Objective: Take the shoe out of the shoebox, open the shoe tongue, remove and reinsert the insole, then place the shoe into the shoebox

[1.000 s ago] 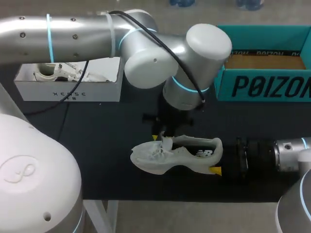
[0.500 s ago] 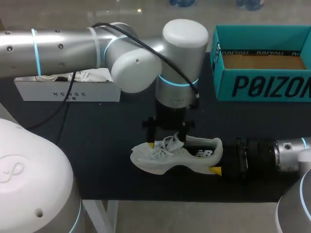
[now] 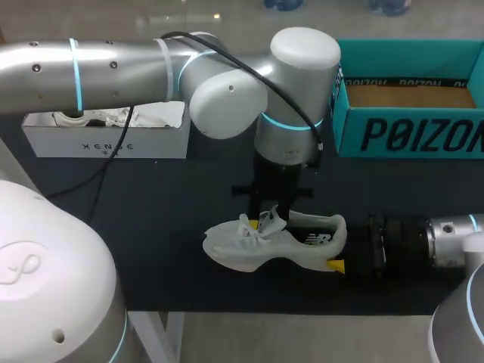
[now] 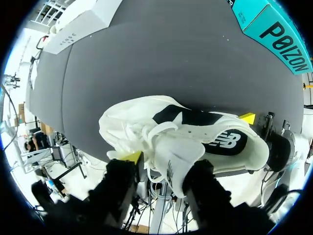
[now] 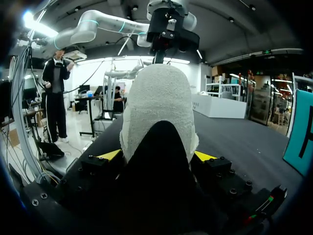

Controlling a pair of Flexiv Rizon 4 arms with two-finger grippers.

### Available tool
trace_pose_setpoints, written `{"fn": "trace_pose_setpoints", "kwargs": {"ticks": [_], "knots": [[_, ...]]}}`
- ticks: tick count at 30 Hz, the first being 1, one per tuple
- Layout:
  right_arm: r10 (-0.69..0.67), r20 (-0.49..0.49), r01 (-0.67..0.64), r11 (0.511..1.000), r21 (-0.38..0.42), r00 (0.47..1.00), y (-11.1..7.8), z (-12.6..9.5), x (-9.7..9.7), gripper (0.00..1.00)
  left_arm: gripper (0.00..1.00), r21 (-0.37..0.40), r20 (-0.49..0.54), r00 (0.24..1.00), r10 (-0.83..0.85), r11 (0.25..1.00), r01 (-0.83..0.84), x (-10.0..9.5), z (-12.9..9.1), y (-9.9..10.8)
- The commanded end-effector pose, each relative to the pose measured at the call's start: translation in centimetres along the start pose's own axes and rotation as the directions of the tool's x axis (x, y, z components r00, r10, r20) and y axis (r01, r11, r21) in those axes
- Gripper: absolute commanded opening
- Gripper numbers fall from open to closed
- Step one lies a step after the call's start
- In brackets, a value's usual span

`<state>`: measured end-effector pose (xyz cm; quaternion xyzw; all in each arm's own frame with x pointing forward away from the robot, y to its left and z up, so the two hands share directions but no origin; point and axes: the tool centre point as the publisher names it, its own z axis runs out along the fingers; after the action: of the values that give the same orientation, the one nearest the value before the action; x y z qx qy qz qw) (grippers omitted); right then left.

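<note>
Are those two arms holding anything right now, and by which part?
Only the right one holds the white shoe. The right gripper clamps its heel from both sides, and the left gripper is open at its raised tongue.

I see bold dark lettering on the teal shoebox [image 3: 408, 134], small print on the white box [image 3: 106, 142], and a logo on the shoe [image 3: 281, 245].

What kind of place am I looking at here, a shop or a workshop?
Most likely a robotics lab bench, not a shop: a robot's right end effector grips one white shoe on a dark table, with a teal shoebox nearby.
</note>
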<state>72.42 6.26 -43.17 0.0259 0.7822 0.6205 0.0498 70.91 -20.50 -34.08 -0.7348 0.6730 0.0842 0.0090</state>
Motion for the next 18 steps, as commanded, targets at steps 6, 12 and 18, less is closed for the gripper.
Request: {"fn": "trace_pose_setpoints", "kwargs": {"ticks": [6, 12, 18], "knots": [[0.000, 0.002, 0.000, 1.000, 0.003, 1.000, -0.2, 0.2, 0.0, 0.00, 0.10, 0.014, -0.006, 1.000, -0.021, 1.000, 0.021, -2.0, -1.1, -0.4], [0.000, 0.002, 0.000, 1.000, 0.003, 1.000, -0.2, 0.2, 0.0, 0.00, 0.09, 0.016, -0.013, 0.999, -0.037, 0.999, 0.037, -3.3, -1.2, -0.8], [0.000, 0.002, 0.000, 1.000, 0.003, 1.000, -0.2, 0.2, 0.0, 0.00, 0.09, 0.009, -0.022, 0.998, -0.056, 0.998, 0.056, -4.5, -0.9, -1.5]]}}
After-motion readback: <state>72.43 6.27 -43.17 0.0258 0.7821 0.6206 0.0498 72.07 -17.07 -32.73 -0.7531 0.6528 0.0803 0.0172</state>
